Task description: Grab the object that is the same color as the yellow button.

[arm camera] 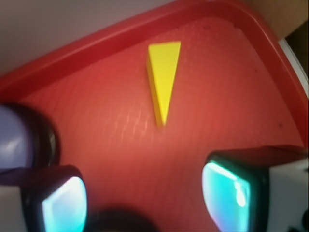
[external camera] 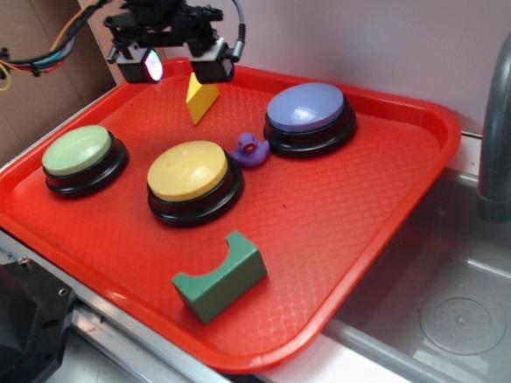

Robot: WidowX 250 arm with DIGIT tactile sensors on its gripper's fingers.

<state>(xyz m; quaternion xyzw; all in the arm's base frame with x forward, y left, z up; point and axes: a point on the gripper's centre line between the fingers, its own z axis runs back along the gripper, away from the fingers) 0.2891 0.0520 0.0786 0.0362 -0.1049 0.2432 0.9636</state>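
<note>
The object, a small yellow wedge point(external camera: 201, 99), lies near the back rim of the red tray point(external camera: 379, 200). In the wrist view the wedge point(arm camera: 163, 79) points its thin end toward the camera, ahead of the fingers. My gripper point(external camera: 176, 64) hovers above the tray's back left, just left of and over the wedge, open with nothing between its pads. The gripper point(arm camera: 145, 200) shows two glowing pads point(arm camera: 224, 195) wide apart over bare tray. The yellow button point(external camera: 189, 171) sits mid-tray on a black base.
A pale green button point(external camera: 79, 151) stands at the left and a purple button point(external camera: 307, 109) at the back right, its edge point(arm camera: 17, 137) showing in the wrist view. A tiny purple duck point(external camera: 251, 148) sits between the buttons. A green arch block point(external camera: 219, 277) lies in front. A sink with a grey faucet point(external camera: 501, 130) is at the right.
</note>
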